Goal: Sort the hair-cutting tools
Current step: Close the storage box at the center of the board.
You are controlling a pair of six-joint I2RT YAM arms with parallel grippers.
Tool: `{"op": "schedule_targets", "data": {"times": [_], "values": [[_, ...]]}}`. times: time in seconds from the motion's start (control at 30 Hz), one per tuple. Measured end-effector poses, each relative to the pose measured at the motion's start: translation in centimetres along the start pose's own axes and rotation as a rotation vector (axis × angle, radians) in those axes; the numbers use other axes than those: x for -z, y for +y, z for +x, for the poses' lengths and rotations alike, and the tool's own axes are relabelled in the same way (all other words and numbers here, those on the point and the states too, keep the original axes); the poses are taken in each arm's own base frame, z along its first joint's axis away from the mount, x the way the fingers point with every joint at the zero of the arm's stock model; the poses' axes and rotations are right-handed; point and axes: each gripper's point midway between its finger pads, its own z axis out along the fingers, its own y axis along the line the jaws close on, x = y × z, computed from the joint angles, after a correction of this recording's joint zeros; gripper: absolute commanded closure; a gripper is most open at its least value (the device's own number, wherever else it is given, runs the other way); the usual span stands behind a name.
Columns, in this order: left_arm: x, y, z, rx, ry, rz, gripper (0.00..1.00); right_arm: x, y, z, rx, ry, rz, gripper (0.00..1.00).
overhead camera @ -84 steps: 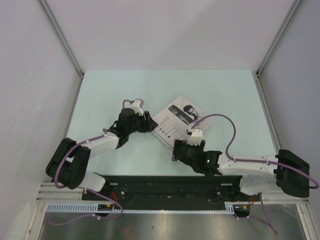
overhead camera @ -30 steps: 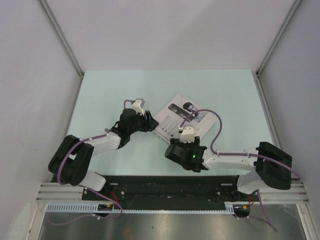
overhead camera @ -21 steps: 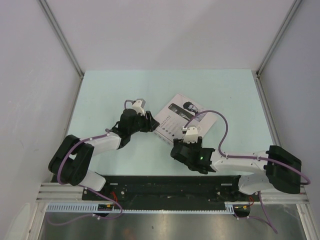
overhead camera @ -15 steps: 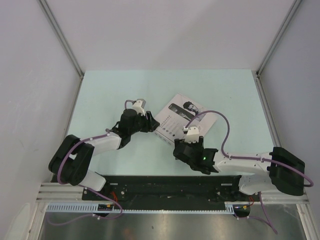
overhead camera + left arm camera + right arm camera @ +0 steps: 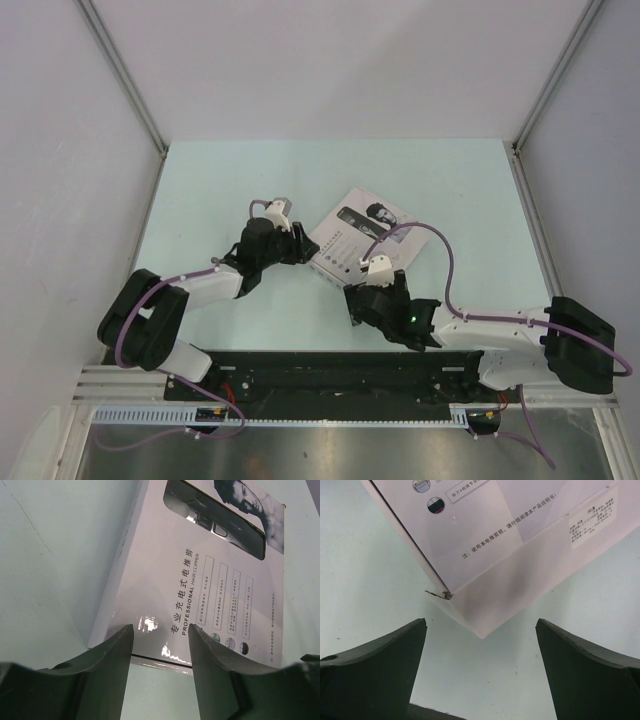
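None of the hair-cutting tools shows; they are probably inside the closed white box (image 5: 360,240), which lies flat on the desk (image 5: 230,180). The left end effector (image 5: 160,632) stands half-spread at the box's left edge, holding nothing. The right end effector (image 5: 481,625) gapes wide just off its near corner. The box looks like light, stiff cardboard with a glossy, likely slippery lid (image 5: 210,580), so grip the side walls near a corner, not the face.

Box (image 5: 150,555) glossy cardbd; table (image 5: 50,555) smooth, matt; fingers (image 5: 105,670) matt plastic.
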Motion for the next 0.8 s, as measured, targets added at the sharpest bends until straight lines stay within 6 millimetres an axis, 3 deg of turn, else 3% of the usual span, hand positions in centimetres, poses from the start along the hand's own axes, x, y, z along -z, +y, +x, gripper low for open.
{"op": "schedule_targets", "data": {"times": [0.33, 0.8], "values": [[0.0, 0.0, 0.0, -0.001, -0.002, 0.001, 0.45, -2.0, 0.8, 0.7, 0.060, -0.004, 0.027, 0.02], [-0.2, 0.0, 0.0, -0.001, -0.004, 0.003, 0.45, -2.8, -1.5, 0.7, 0.024, -0.039, 0.180, 0.07]]}}
